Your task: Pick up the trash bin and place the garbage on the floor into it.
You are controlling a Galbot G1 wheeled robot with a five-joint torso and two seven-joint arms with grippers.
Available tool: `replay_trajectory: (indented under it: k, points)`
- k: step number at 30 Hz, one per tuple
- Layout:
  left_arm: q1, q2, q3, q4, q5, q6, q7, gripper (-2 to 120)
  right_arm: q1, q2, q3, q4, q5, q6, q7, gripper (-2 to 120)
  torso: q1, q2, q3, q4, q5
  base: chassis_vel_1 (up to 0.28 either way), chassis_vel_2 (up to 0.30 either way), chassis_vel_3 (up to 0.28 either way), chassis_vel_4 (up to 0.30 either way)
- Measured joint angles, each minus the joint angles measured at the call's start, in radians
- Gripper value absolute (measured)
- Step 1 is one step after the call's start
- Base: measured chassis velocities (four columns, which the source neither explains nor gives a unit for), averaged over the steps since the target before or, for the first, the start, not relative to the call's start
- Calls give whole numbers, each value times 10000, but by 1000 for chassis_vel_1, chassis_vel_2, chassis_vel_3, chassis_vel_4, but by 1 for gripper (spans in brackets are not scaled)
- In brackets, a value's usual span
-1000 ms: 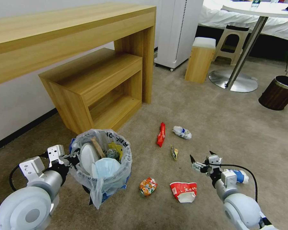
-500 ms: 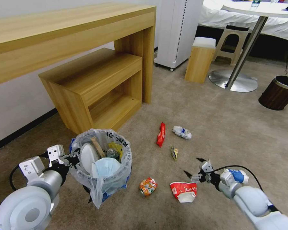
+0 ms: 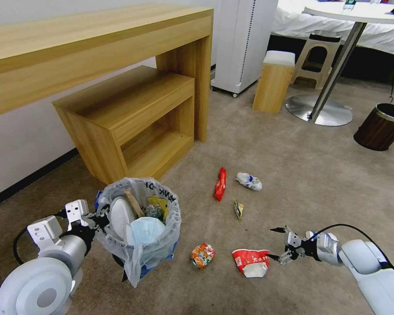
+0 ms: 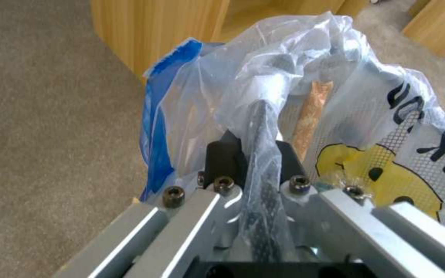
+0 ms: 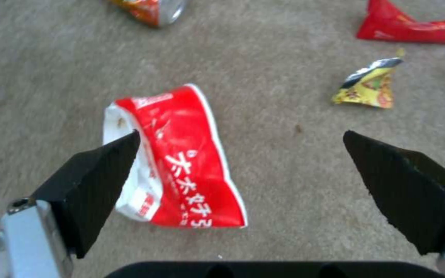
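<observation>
Left gripper [image 3: 101, 217] is clamped on the bin [image 3: 138, 227] rim, near left. Right gripper [image 3: 278, 243], jaws wide, sits just right of the red cup [image 3: 251, 261]. Flattened cup could slide away instead of getting pinched.

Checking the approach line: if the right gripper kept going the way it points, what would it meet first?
Most likely the crushed red paper cup, lying on the floor just ahead of the open right gripper.

Blue trash bin [image 3: 138, 227], bag-lined, upright on beige floor [image 3: 302, 175]. At its 3 o'clock: orange can [image 3: 202, 255], crushed red cup [image 3: 251, 261].
</observation>
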State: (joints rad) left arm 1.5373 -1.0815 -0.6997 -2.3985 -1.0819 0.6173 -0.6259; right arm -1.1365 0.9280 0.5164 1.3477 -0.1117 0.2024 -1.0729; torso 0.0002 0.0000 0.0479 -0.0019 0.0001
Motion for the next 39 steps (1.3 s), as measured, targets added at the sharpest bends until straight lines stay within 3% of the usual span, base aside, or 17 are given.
replay_trajectory:
  k: [13,31,39]
  points:
    - [30,-106,26,-34,141,0,-15,2,302,500,-346,-613,-239,979,-639,100,0,0,0,0,-1,0,0,0,0]
    - [-142,-45,6,289,-3,-16,46,2,877,1538,-975,-1953,-1511,1104,-665,99,0,0,0,0,-2,0,0,0,0]
    - [-193,29,-61,300,-147,-44,74,2,838,1728,-1090,-2101,-1946,1090,-663,80,0,0,0,0,-1,0,0,0,0]
